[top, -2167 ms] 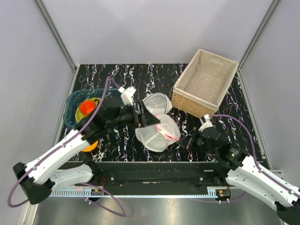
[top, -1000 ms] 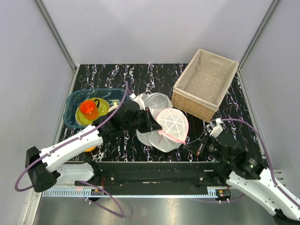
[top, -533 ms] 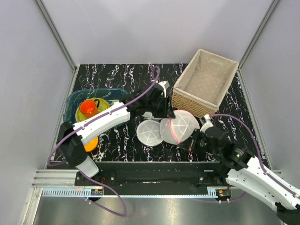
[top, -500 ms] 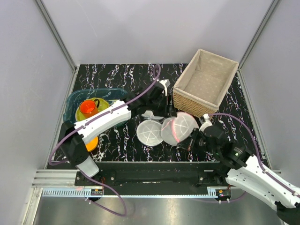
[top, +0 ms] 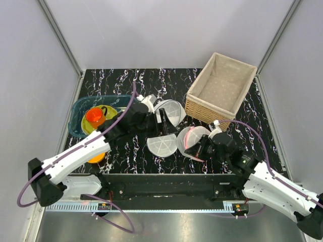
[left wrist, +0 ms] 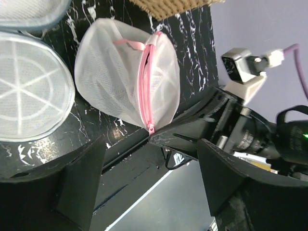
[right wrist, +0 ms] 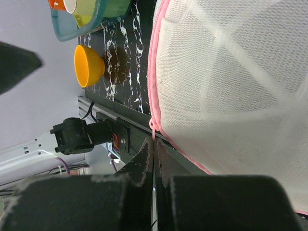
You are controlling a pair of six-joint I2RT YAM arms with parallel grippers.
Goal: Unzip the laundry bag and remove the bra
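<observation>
The laundry bag (top: pixel 196 135), a white mesh dome with a pink rim, lies near the table's front edge, and its pink zipper (left wrist: pixel 147 82) looks closed. My right gripper (top: pixel 191 151) is at its near edge, shut on the pink zipper pull (right wrist: pixel 154 129). In the right wrist view the bag (right wrist: pixel 231 82) fills the right side of the frame. My left gripper (top: pixel 165 125) hangs open just left of the bag (left wrist: pixel 120 77), with its fingers (left wrist: pixel 77 183) wide apart and holding nothing. The bra does not show.
Two all-white mesh domes (top: pixel 161 145) (top: pixel 170 111) lie left of the bag. A wicker basket (top: pixel 237 70) stands at the back right. A teal tub (top: pixel 81 108) with cups sits at the left, an orange bowl (right wrist: pixel 89 65) in front of it.
My left gripper has opened, let go of the bag and drawn back to the left. The bag has settled lower near the front edge. The right gripper stays shut at the zipper.
</observation>
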